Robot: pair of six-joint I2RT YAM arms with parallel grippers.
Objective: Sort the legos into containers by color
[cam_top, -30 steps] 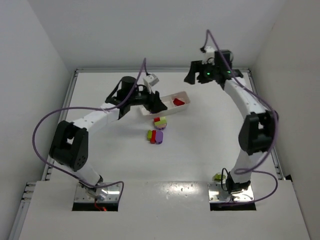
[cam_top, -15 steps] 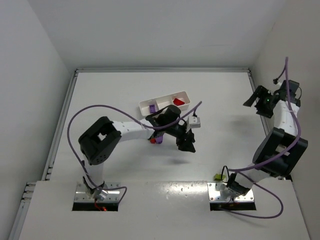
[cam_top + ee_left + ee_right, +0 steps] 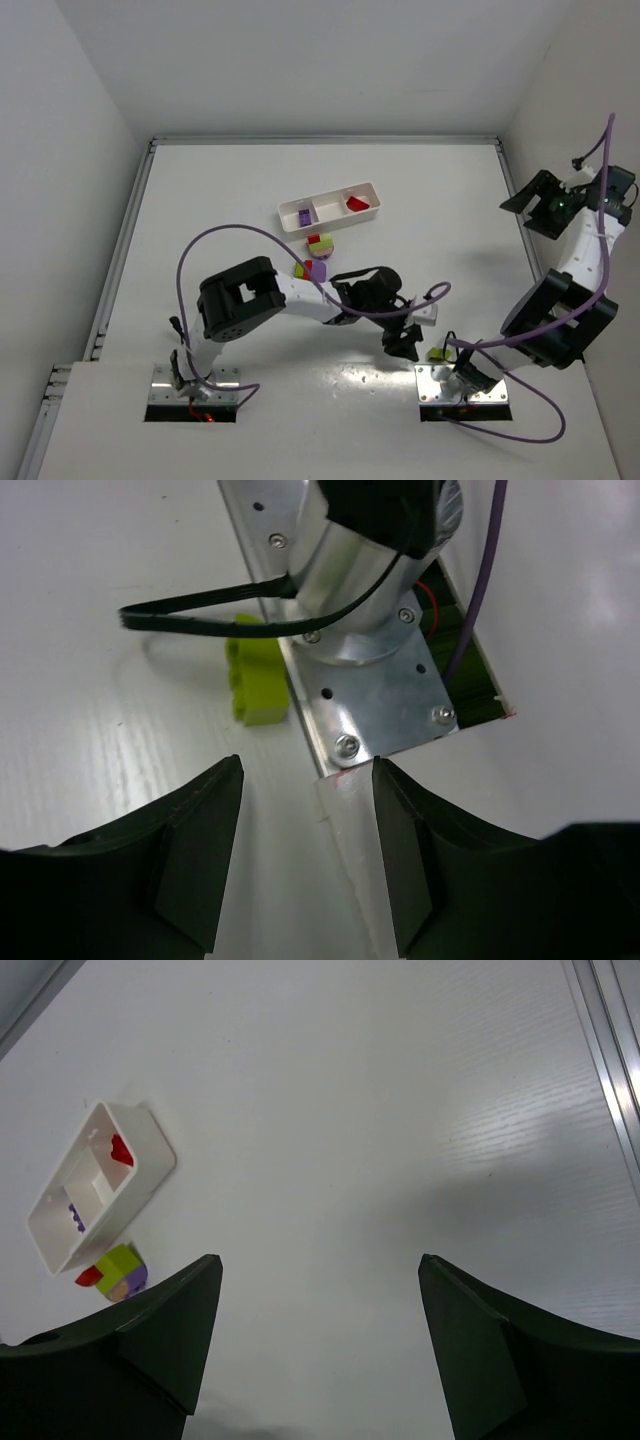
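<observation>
The white tray (image 3: 329,193) lies at the back middle, with a purple lego (image 3: 303,214) in its left compartment and a red lego (image 3: 357,204) in its right one. Loose legos lie in front of it: a yellow-green and red cluster (image 3: 319,242) and a purple one (image 3: 317,270). A yellow-green lego (image 3: 436,354) rests against the right arm's base plate; it also shows in the left wrist view (image 3: 258,685). My left gripper (image 3: 404,348) (image 3: 305,850) is open and empty just short of it. My right gripper (image 3: 517,202) (image 3: 320,1340) is open and empty, high at the far right.
The right arm's metal base plate (image 3: 375,705) and a black cable (image 3: 190,615) lie right beside the yellow-green lego. The right wrist view shows the tray (image 3: 146,1172) and the loose legos (image 3: 115,1270) far off at the left. The table's right rail (image 3: 600,1070) runs nearby.
My left arm swung from the tray down to the near edge by the right arm's base. My right arm pulled back from the table's rear to the far right.
</observation>
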